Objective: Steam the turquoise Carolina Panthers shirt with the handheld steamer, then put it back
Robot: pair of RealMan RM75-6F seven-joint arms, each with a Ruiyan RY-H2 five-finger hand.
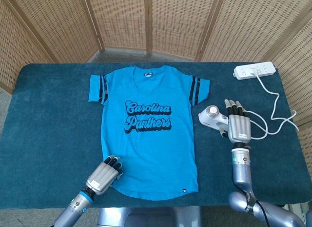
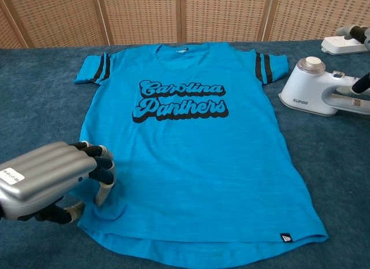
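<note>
Shirt [image 1: 148, 129]: turquoise, printed "Carolina Panthers" in dark script, laid flat and face up at the middle of the worktop [image 1: 48, 124], collar toward the far edge, hem toward the near edge. Dark stripes mark both short sleeves. A small dark tag sits on the hem at the near corner on the steamer's side.

Handheld steamer [image 1: 213, 117]: white body, lying on the worktop just beside the shirt, level with the striped sleeve on that side and apart from the fabric. The chest view shows a round cap on top and a looped handle pointing away from the shirt.

Right hand [image 1: 239, 125]: positioned over the steamer's handle, fingers extended and spread toward the far edge. The chest view shows only fingertips at the frame edge near the handle; no closed grasp on the steamer is visible, and the hand reads as spread and empty.

Left hand [image 2: 55, 179]: at the near hem corner of the shirt, fingers curled downward with tips resting on the fabric. Whether cloth is pinched under the fingers cannot be told.

Power strip [image 1: 254, 71]: white, at the far corner of the worktop beyond the steamer. A white cord [image 1: 273, 110] trails from it in loops across the worktop past the right hand.
</note>
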